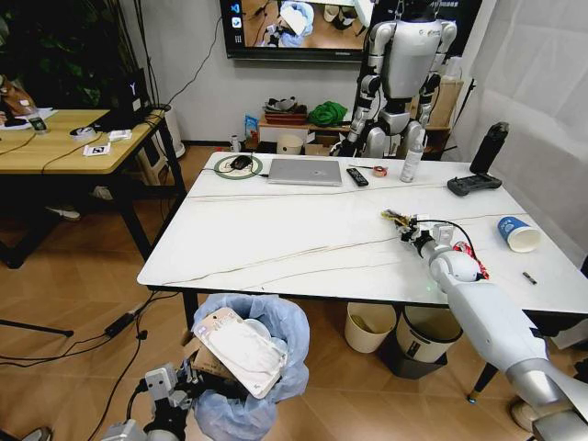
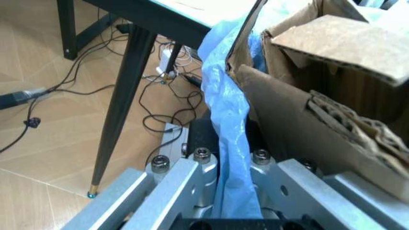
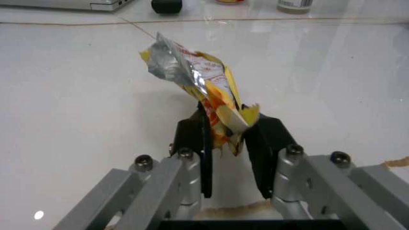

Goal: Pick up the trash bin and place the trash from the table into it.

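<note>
At about 7 o'clock in our head view, our left gripper [image 1: 175, 390] sits low beside the near edge of the table [image 1: 276, 239], its fingers closed narrow on the blue bag at the rim of the trash bin [image 1: 276, 322]. In the left wrist view the crinkled blue plastic [image 2: 227, 143] runs straight down between the two black pads [image 2: 199, 139], with torn brown cardboard [image 2: 332, 110] pressed against it inside the bin. From the head view we see the bin held off the floor just below the table's front edge, with a flat clear plastic pack [image 1: 241, 351] lying tilted across its mouth.

Further along, at 12 o'clock on the far side of the table, lie a silver laptop [image 1: 305, 171] and a black remote [image 1: 356, 176].

At about 3 o'clock our right gripper [image 1: 409, 225] reaches over the tabletop. In the right wrist view its fingers [image 3: 191, 143] are pinched on a crumpled yellow wrapper [image 3: 198, 81], which stands up from them with its silver inside showing, lifted just above the white surface.

Toward the right edge, near 3 o'clock, a blue-white paper cup [image 1: 519, 233] lies on its side on the table, well apart from the gripper.
</note>
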